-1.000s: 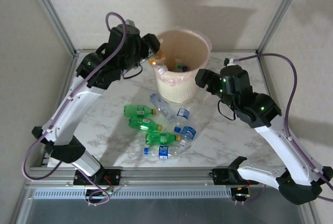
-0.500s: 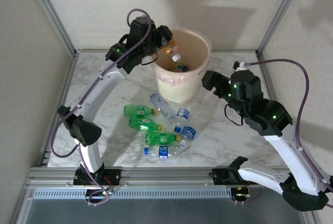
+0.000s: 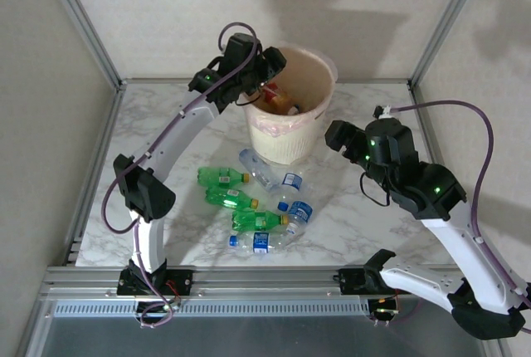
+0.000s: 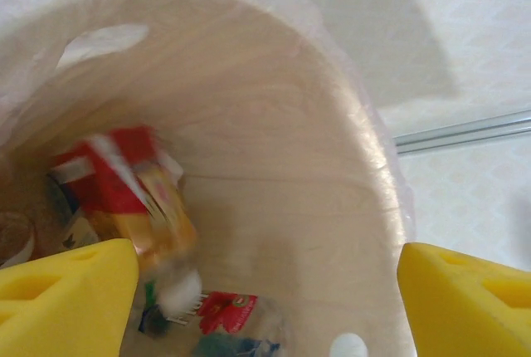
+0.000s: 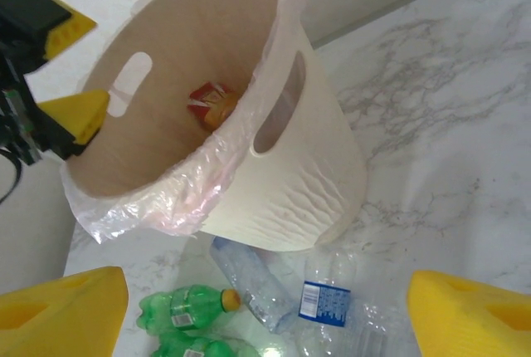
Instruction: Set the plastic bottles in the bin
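My left gripper (image 3: 267,75) hangs open over the near-left rim of the bin (image 3: 286,137). In the left wrist view a blurred bottle with a red-orange label (image 4: 141,199) is loose inside the bin's wall (image 4: 274,141), free of my left gripper (image 4: 265,290), above other bottles (image 4: 224,311) at the bottom. Several green bottles (image 3: 232,198) and clear blue-labelled bottles (image 3: 290,181) lie on the table in front of the bin. My right gripper (image 3: 332,133) is open and empty, in the air right of the bin. The right wrist view has my right gripper (image 5: 265,307) above a clear bottle (image 5: 249,278).
The marble table (image 3: 365,232) has bare room at right and far left. Metal frame posts (image 3: 83,25) stand at the back corners, and a rail (image 3: 265,278) runs along the near edge. The bin's thin liner (image 5: 158,199) hangs over its rim.
My left arm swung right, carrying the red-orange bottle over the bin, then opened and let it drop inside. My right arm shifted slightly to the right and stayed open.
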Robot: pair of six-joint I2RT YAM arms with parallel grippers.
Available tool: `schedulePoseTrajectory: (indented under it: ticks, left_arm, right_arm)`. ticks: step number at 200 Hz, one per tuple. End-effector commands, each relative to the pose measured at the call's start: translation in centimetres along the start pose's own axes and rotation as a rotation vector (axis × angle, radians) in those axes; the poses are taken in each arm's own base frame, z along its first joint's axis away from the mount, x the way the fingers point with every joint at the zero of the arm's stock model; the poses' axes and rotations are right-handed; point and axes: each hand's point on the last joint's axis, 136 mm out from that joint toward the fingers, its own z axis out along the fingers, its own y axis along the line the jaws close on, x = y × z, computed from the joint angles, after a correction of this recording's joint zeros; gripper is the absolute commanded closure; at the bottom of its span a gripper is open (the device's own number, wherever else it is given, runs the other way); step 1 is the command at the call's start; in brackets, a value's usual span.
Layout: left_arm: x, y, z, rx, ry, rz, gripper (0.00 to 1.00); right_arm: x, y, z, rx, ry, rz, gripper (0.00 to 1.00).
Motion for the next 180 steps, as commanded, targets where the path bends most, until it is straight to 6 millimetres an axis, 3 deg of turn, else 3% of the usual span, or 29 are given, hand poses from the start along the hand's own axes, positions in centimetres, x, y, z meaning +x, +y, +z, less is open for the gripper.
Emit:
schedulePoseTrajectory:
  ticks: [1, 31, 62, 89, 111, 149, 180]
  left_arm:
    - [-1.2, -2.8, -2.4, 0.081, -0.036, 0.002, 0.19]
    - [-2.2, -4.7, -6.0, 0.135, -0.065, 0.047, 0.20]
    - [-4.4, -4.3, -12.4, 0.125, -0.204, 0.138, 0.19]
    - [-5.6, -2.2, -17.9, 0.141, -0.327, 0.152, 0.09]
    - [-5.6, 0.6, -20.9, 0.144, -0.395, 0.123, 0.00]
    - [-4.9, 6.4, -23.2, 0.072, -0.433, 0.071, 0.00]
    - [-4.4, 10.8, -21.9, -0.016, -0.377, 0.032, 0.05]
  right_arm:
    - [0.5, -2.2, -0.3, 0.087, 0.005, -0.009, 0.12]
    - [2.8, -2.9, 1.5, 0.156, 0.108, -0.065, 0.11]
    - [7.4, -2.7, 4.6, 0.121, 0.251, -0.083, 0.10]
    - [10.5, -3.6, 5.9, 0.144, 0.320, -0.063, 0.08]
    - [13.5, -4.9, 6.9, 0.179, 0.384, -0.042, 0.07]
    - [19.3, -6.8, 8.8, 0.235, 0.528, -0.025, 0.04]
    - [22.2, -7.4, 10.2, 0.281, 0.595, -0.027, 0.03]
